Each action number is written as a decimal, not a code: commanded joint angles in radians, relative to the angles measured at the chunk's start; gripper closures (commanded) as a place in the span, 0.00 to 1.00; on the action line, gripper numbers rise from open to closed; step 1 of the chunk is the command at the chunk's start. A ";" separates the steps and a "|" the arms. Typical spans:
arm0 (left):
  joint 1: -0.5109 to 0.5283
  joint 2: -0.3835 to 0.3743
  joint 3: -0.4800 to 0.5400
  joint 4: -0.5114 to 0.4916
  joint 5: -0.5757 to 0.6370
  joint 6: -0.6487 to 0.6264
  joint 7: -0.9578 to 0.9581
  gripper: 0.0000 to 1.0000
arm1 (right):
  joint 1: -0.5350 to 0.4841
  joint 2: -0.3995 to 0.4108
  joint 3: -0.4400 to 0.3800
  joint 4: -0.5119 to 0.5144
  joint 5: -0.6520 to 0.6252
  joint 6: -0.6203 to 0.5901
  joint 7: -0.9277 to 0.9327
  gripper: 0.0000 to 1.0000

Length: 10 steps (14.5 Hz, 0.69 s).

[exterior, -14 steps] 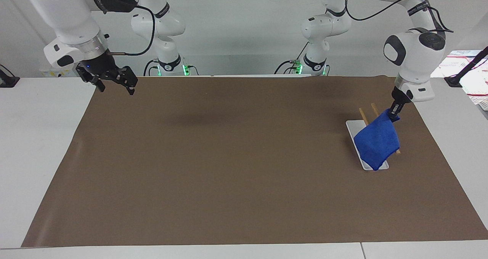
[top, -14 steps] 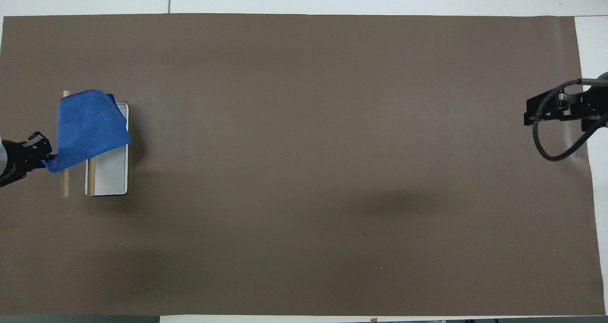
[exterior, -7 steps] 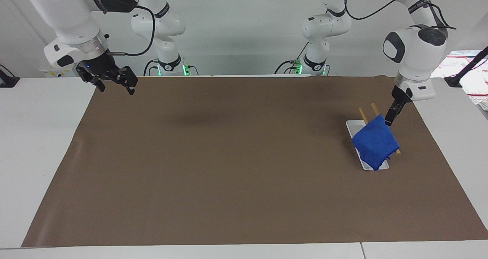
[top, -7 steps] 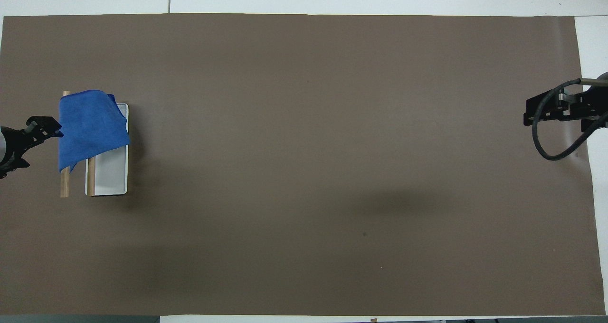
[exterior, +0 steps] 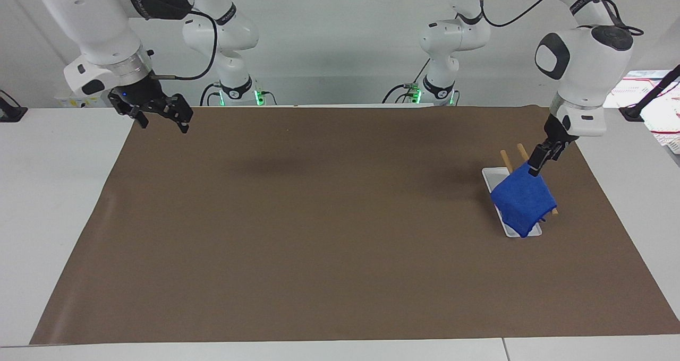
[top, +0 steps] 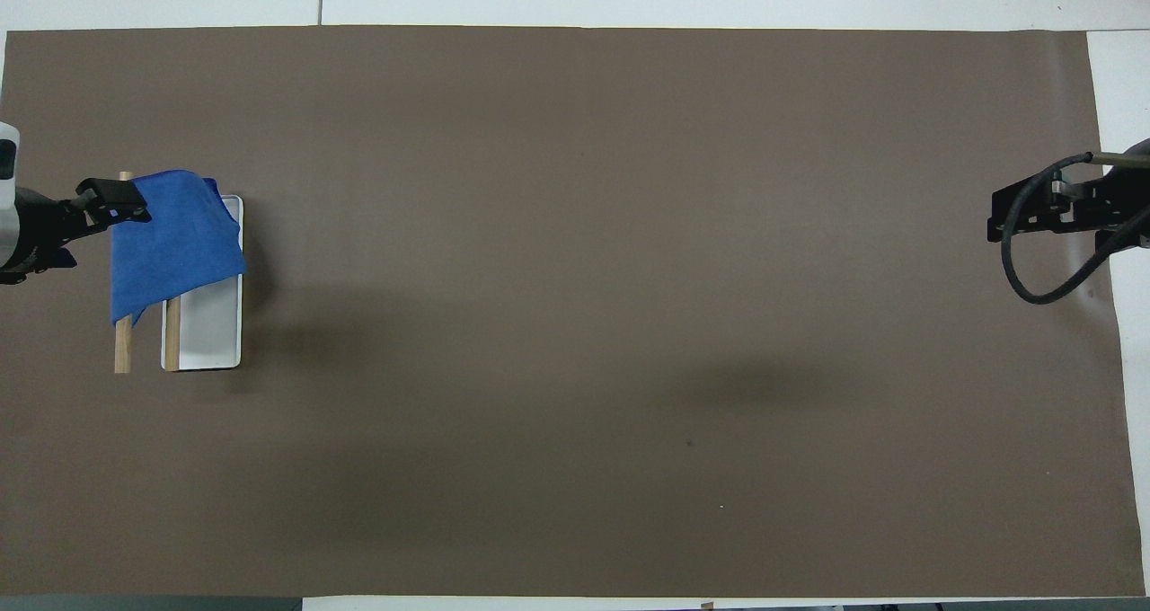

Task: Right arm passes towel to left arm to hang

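I judge hanging nearly done: the towel (exterior: pixel 523 202) drapes the rack (exterior: pixel 509 162), my left hand (exterior: pixel 535 165) (fingers unreadable) should lift clear, right hand (exterior: pixel 158 115) waits spread.

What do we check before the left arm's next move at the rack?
1. towel draped across the wooden rods: ok.
2. Rods standing on the white base: ok.
3. left gripper free of the towel: cannot tell; it sits at the towel's top corner.
4. Towel's low corner off the base: cannot tell.
5. right gripper out of the way: ok; it waits, open, over the mat's edge at the right arm's end.
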 commanded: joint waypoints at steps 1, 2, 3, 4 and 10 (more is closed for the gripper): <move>-0.078 0.018 0.009 0.069 -0.019 -0.084 0.064 0.00 | -0.002 -0.023 0.004 -0.027 -0.004 0.013 0.006 0.00; -0.095 0.018 0.009 0.086 -0.028 -0.113 0.077 0.00 | -0.002 -0.023 0.004 -0.027 -0.004 0.013 0.006 0.00; -0.108 0.019 0.009 0.109 -0.042 -0.149 0.114 0.00 | -0.002 -0.023 0.004 -0.027 -0.004 0.013 0.006 0.00; -0.123 0.022 0.011 0.130 -0.056 -0.185 0.146 0.00 | -0.002 -0.023 0.004 -0.027 -0.004 0.013 0.006 0.00; -0.113 0.116 0.014 0.393 -0.102 -0.480 0.300 0.00 | 0.000 -0.023 0.004 -0.027 -0.004 0.013 0.006 0.00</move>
